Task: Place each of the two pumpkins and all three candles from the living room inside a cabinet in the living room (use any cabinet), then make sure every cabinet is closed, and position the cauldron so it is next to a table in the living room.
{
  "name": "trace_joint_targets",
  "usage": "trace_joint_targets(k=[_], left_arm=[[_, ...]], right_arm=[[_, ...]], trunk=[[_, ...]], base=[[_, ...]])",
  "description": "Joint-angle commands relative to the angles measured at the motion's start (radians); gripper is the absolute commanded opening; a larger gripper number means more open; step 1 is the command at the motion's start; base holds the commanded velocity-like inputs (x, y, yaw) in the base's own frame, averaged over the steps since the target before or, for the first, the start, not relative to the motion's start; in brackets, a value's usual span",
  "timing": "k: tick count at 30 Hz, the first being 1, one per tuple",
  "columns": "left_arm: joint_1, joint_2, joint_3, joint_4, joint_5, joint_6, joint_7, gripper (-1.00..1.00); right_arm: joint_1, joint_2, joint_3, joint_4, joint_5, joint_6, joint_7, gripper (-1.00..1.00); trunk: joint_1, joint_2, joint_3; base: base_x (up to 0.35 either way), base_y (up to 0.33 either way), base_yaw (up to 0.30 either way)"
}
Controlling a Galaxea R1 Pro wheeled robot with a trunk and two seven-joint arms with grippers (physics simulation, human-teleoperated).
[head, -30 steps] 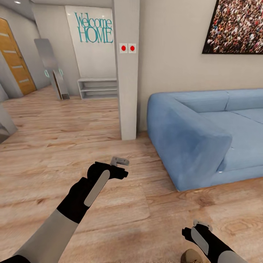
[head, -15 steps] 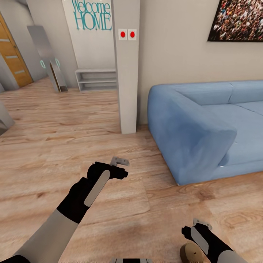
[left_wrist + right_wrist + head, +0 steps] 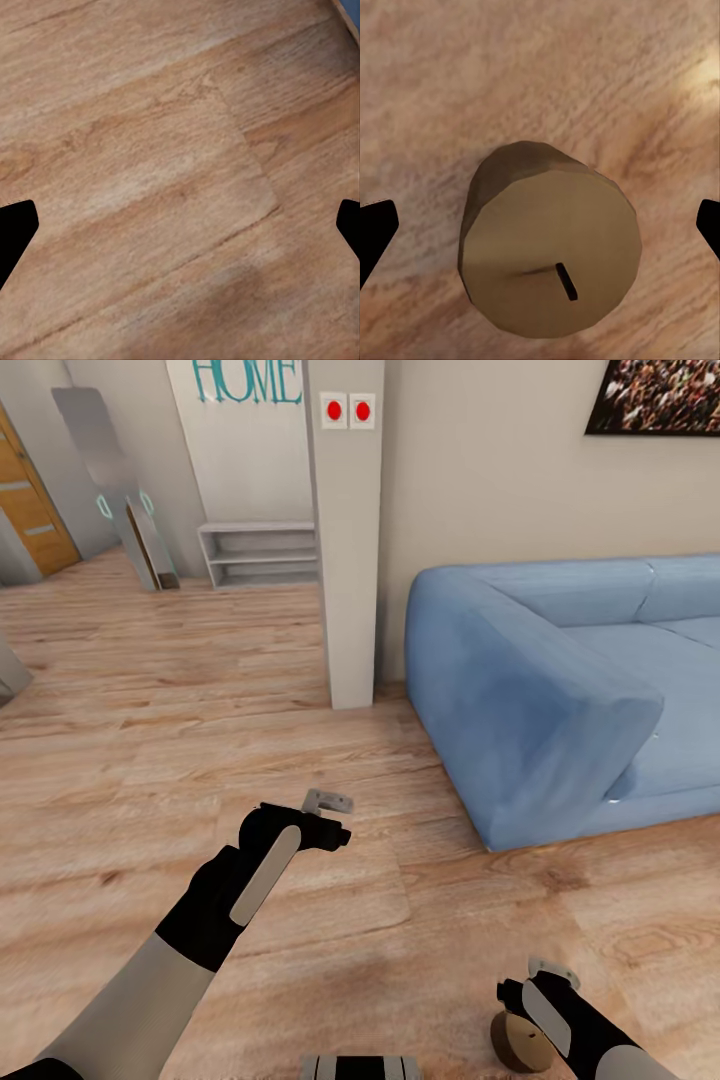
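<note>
One candle (image 3: 514, 1042), a stubby tan cylinder, stands upright on the plank floor at the bottom right of the head view. My right gripper (image 3: 532, 986) hangs just above it, open. In the right wrist view the candle (image 3: 551, 251) sits centred between the two spread fingertips (image 3: 375, 229), its short black wick showing, with nothing touching it. My left gripper (image 3: 334, 818) is held out over bare floor to the left, open and empty; its dark fingertips (image 3: 15, 229) show at the picture's edges. The pumpkins, cabinet, cauldron and table are out of view.
A blue sofa (image 3: 560, 690) fills the right side, its arm close to my right arm. A white pillar (image 3: 350, 540) with two red switches stands ahead. Beyond it are a low grey shelf (image 3: 258, 552), a leaning panel (image 3: 150, 540) and a wooden door (image 3: 30, 510).
The camera has moved forward and tipped down, so the wall and sofa slid up. More of the candle shows under my right gripper. Both arms keep their pose.
</note>
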Motion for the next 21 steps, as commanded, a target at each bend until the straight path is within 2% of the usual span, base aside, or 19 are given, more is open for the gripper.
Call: trace_joint_targets(k=[1, 11, 21], left_arm=[[-0.001, 0.000, -0.001, -0.001, 0.010, 0.002, 0.010, 1.00], [-0.001, 0.000, -0.001, -0.001, 0.009, 0.002, 0.010, 1.00], [0.000, -0.001, -0.001, -0.001, 0.010, 0.002, 0.010, 1.00]], right_arm=[[0.000, -0.001, 0.008, -0.002, -0.009, 0.004, -0.008, 1.00], [0.000, -0.003, 0.008, -0.001, -0.008, 0.004, -0.008, 1.00], [-0.001, -0.002, 0.008, -0.001, -0.008, 0.004, -0.008, 1.00]], trunk=[[0.000, -0.001, -0.005], [0.005, -0.003, -0.043], [0.005, -0.003, -0.043]], base=[[0.000, 0.000, 0.000], [0.000, 0.000, 0.000], [0.000, 0.000, 0.000]])
